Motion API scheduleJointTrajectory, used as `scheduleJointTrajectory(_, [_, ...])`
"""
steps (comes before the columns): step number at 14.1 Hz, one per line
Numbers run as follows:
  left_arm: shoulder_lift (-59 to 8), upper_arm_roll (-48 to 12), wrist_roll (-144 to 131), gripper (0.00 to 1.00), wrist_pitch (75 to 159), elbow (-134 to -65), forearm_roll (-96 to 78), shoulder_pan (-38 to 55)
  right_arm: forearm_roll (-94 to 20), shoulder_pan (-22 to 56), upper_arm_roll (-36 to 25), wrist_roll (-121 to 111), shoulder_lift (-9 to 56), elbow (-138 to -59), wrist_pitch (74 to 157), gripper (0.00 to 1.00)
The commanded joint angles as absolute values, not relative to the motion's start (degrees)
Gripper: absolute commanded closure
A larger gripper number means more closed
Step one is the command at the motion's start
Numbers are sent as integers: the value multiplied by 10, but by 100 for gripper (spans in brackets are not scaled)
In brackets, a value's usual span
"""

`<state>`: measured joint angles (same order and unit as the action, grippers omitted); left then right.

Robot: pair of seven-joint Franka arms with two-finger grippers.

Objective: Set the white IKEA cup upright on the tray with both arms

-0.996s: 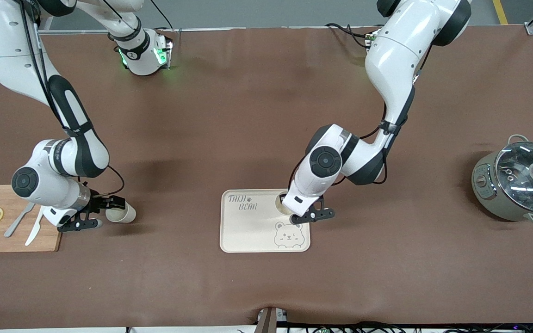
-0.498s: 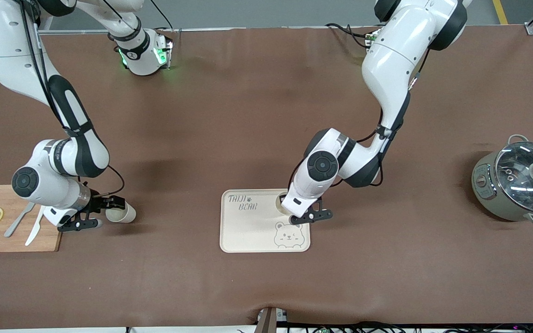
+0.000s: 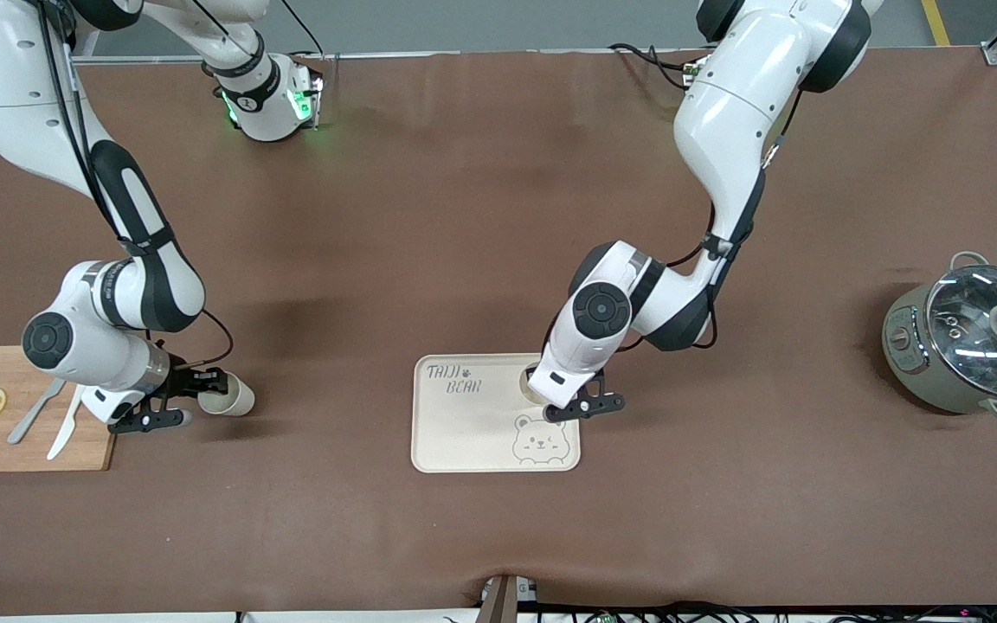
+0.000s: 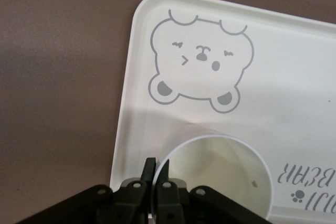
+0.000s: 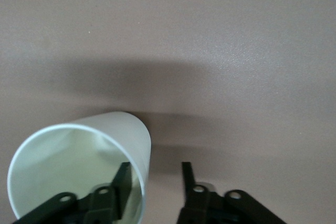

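My left tool (image 4: 156, 174) pinches the rim of the cup (image 4: 215, 177) standing on the tray (image 3: 464, 433), right tool (image 5: 153, 179) spread astride a second cup's (image 5: 79, 166) wall on the surface; lifting off carelessly risks tipping either.

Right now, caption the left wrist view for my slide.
Left hand pinching the rim of an upright white cup on the bear tray.

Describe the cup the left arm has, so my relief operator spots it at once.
Find the cream bear tray in the middle of the brown table. The white cup stands upright on it, rim pinched by the left gripper. The other white cup is off the tray, at the right gripper beside the cutting board.
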<state>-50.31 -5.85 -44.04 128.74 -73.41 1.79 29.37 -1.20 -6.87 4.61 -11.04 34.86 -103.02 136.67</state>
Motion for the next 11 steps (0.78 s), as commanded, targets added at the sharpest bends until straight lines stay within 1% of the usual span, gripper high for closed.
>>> scheduleJointTrajectory(1, [-515,-49,-449,100,1305,-720,20,303,-18,-63,46,-120,343,-1035,1369,81])
scheduleJointTrajectory(3, [-517,-49,-449,100,1305,-719,20,303,-15,-62,46,-120,343,-1035,1369,98])
scheduleJointTrajectory(4, [-518,-49,-449,100,1306,-719,20,303,-15,-62,46,-120,343,-1035,1369,100])
scheduleJointTrajectory(7, [-522,-49,-448,100,1320,-720,20,302,-15,-62,46,-120,343,-1034,1368,100])
scheduleJointTrajectory(8, [-521,-50,-447,63,1321,-720,20,301,-15,-62,46,-118,342,-1033,1367,100])
scheduleJointTrajectory(9, [-521,-49,-446,4,1321,-720,21,302,-16,-62,46,-116,342,-1029,1367,100])
scheduleJointTrajectory(10, [-521,-49,-448,0,1322,-720,24,303,-17,-62,47,-114,339,-1021,1361,100])
scheduleJointTrajectory(11, [-519,-49,-449,0,1321,-722,26,303,-20,-60,48,-113,336,-1009,1340,100])
